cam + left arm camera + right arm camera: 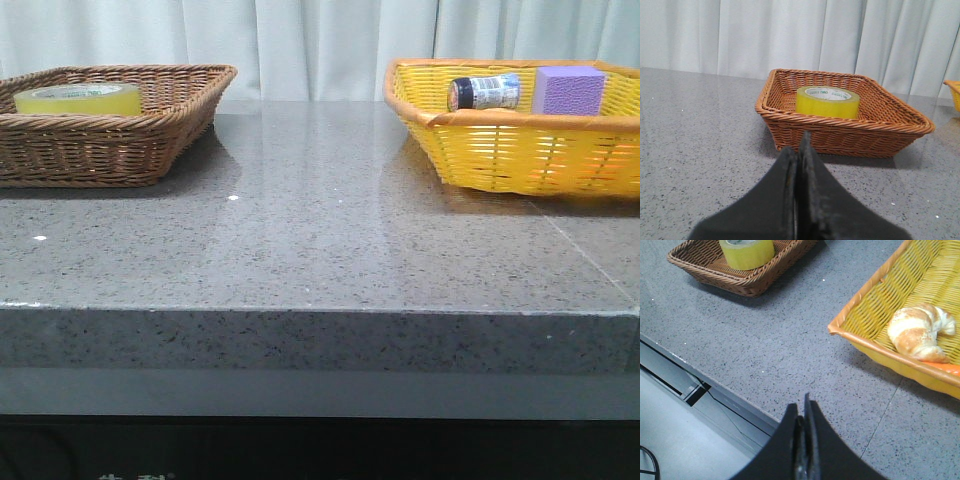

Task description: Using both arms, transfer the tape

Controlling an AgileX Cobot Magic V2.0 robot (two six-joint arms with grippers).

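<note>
The tape (78, 99) is a wide yellow roll lying flat inside the brown wicker basket (160, 140) at the table's back left. The left wrist view shows the tape (827, 102) with its pale printed core ring facing up, some way beyond my left gripper (799, 145), which is shut and empty over bare table. My right gripper (803, 407) is shut and empty too, hovering near the table's front edge, with the tape (747, 251) far off in its view. Neither arm appears in the front view.
A yellow woven basket (500, 150) stands at the back right, holding a dark-capped bottle (485, 92) and a purple block (567, 90). The right wrist view also shows a croissant (917, 331) in the yellow basket (865, 315). Grey stone table (320, 230); curtain behind.
</note>
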